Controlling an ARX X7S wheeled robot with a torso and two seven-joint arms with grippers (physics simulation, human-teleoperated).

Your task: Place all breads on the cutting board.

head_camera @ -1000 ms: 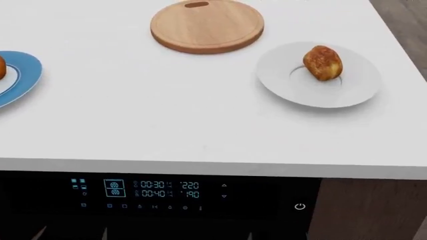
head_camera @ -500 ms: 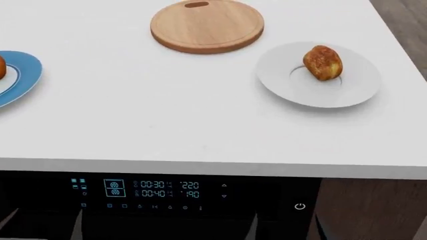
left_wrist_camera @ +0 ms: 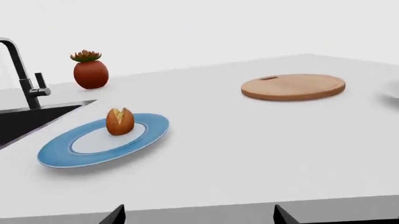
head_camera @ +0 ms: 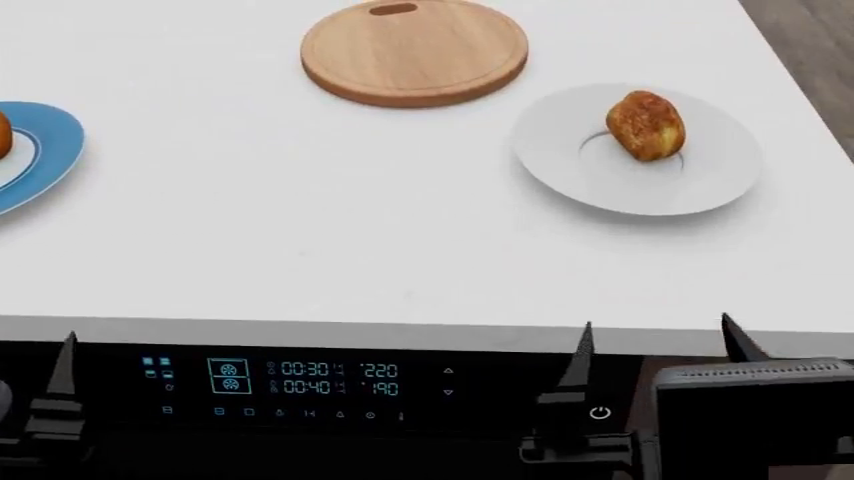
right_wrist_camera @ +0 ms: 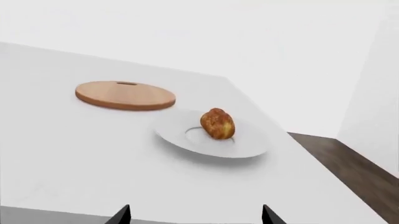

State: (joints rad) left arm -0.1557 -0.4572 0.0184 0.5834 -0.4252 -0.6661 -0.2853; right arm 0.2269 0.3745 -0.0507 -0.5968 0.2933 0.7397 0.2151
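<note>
The round light-wood cutting board (head_camera: 414,50) lies at the back of the white counter, bare. The lumpy round roll (head_camera: 646,125) sits on a white plate (head_camera: 561,160) to the board's right and nearer. The oval split roll (left_wrist_camera: 119,121) sits on a blue-rimmed plate (left_wrist_camera: 56,156) at the far left; the head view cuts it off at the edge. My right gripper (head_camera: 658,345) is open and empty at the counter's front edge, in front of the white plate. My left gripper (left_wrist_camera: 198,212) is open and empty at the front edge, near the blue plate (head_camera: 40,160).
A black sink (left_wrist_camera: 25,119) with a dark faucet (left_wrist_camera: 22,70) and a red pot with a succulent (left_wrist_camera: 90,71) lie beyond the blue plate. An oven control panel (head_camera: 307,385) is under the counter front. The counter ends at the right above wood floor (head_camera: 814,40).
Both grippers have risen from below the frame to the counter's front edge in the head view. The rolls, plates and board have not moved.
</note>
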